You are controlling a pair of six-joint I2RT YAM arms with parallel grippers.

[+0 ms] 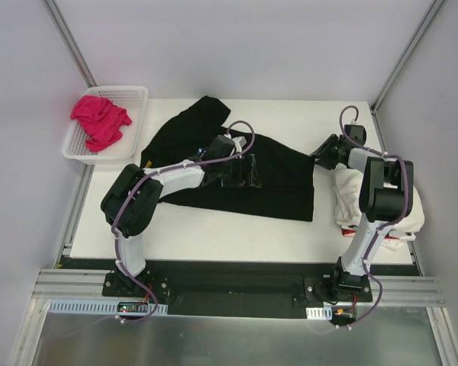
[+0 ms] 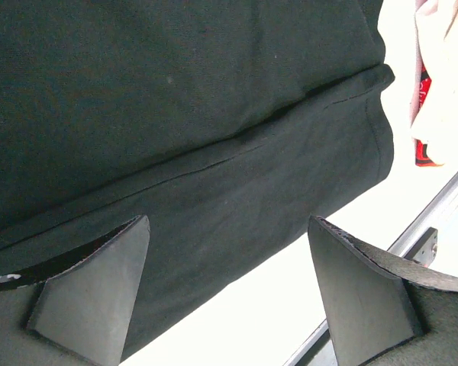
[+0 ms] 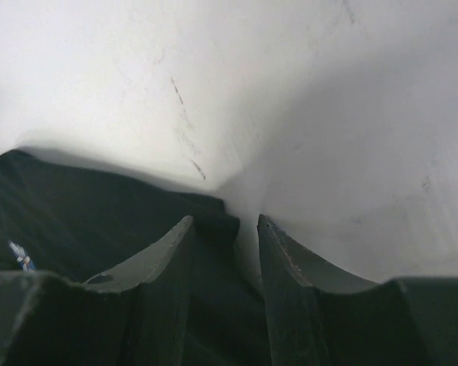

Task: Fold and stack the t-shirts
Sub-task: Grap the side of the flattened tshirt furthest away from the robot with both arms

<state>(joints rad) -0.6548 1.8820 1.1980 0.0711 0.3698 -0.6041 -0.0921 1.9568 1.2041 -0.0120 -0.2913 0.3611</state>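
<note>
The black t-shirt (image 1: 278, 187) lies spread flat across the middle of the table; part of the daisy shows. My left gripper (image 1: 240, 174) hovers over its middle, jaws wide open and empty; in the left wrist view (image 2: 229, 221) the black cloth (image 2: 175, 99) and its hem lie below. My right gripper (image 1: 318, 155) is at the shirt's far right corner; in the right wrist view (image 3: 225, 219) the jaws stand narrowly apart with the cloth corner (image 3: 214, 221) between them, a strip of table still showing. Cream-white tees (image 1: 347, 202) are piled under the right arm. The pink tee (image 1: 99, 118) lies in the basket.
The white mesh basket (image 1: 137, 95) stands on the table's far left corner. The cream pile (image 2: 443, 91) has a red mark at its lower edge (image 2: 421, 149). A metal rail (image 1: 229, 284) runs along the near edge. Grey walls enclose the table.
</note>
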